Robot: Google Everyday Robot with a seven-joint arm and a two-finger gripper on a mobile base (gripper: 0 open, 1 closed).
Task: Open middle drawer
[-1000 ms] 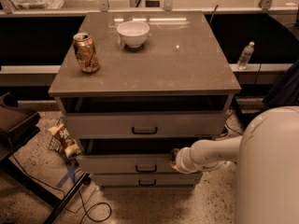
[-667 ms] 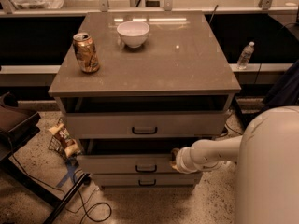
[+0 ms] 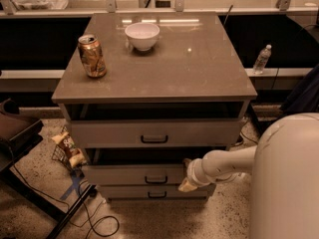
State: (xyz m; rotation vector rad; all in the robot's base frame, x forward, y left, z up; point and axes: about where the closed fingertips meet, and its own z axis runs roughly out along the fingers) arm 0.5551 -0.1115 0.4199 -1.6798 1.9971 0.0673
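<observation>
— So, where is the gripper (image 3: 187, 175) sitting?
— Low down, below the tabletop's (image 3: 199, 68) front edge and toward its front-right corner. It is lying close against the right part of the middle drawer (image 3: 119, 175), just right of the black bar handle (image 3: 156, 179) rather than on it.
— Is it clamping anything?
— No, it is spread open (its tip is turned toward the cabinet).
— And the drawer?
— It is sitting second of three, under the top drawer (image 3: 109, 133) and above the bottom drawer (image 3: 124, 193). A dark gap is showing above it, so I'm judging it partly out at most.
— What is the step asking for?
— I'm thinking a hold centred on the handle and a straight, level pull, so nothing is racking sideways. The can (image 3: 92, 56) near the left edge and the bowl (image 3: 142, 35) toward the back edge are standing on top, so jerking is risking a spill.
</observation>
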